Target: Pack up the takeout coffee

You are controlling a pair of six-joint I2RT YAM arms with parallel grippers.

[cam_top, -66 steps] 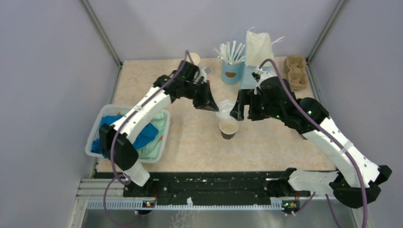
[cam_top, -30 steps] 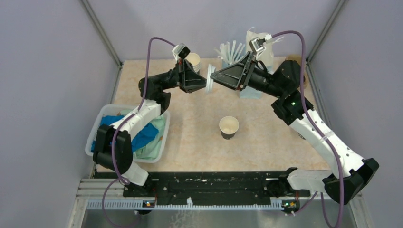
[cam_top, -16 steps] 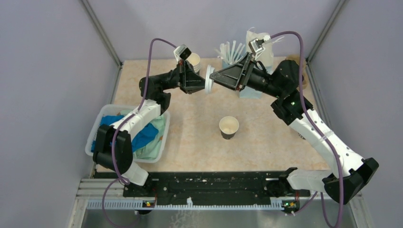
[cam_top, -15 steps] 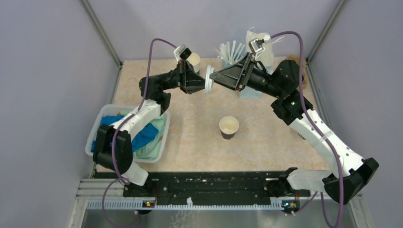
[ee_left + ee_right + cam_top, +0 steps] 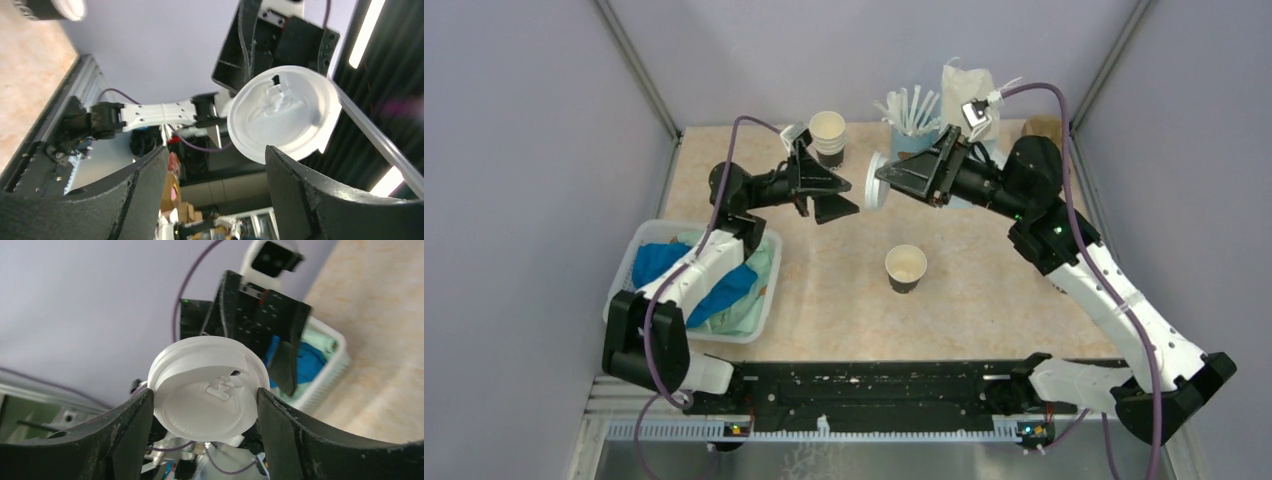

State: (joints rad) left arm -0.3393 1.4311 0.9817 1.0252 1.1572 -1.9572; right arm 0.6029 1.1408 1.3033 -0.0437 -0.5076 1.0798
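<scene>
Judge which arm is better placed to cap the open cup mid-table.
Right. The right hand is shut on the white lid, held on edge above the table, ready for the lidless paper cup. The left hand is open and empty.

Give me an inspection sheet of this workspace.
Surface: beige stone-pattern table, nothing spilled seen.
Job's things: round white plastic lid held in the air; lidless cream-and-black paper cup upright mid-table.
Clutter: stack of lidless paper cups, light blue cup of white sticks, white paper bag, white basket of blue and green cloths.
Grippers: right gripper fingers clamp the lid; left gripper open, apart from it.
Cables: purple cables loop off both arms, nothing snagged.
Surroundings: grey-violet walls.
</scene>
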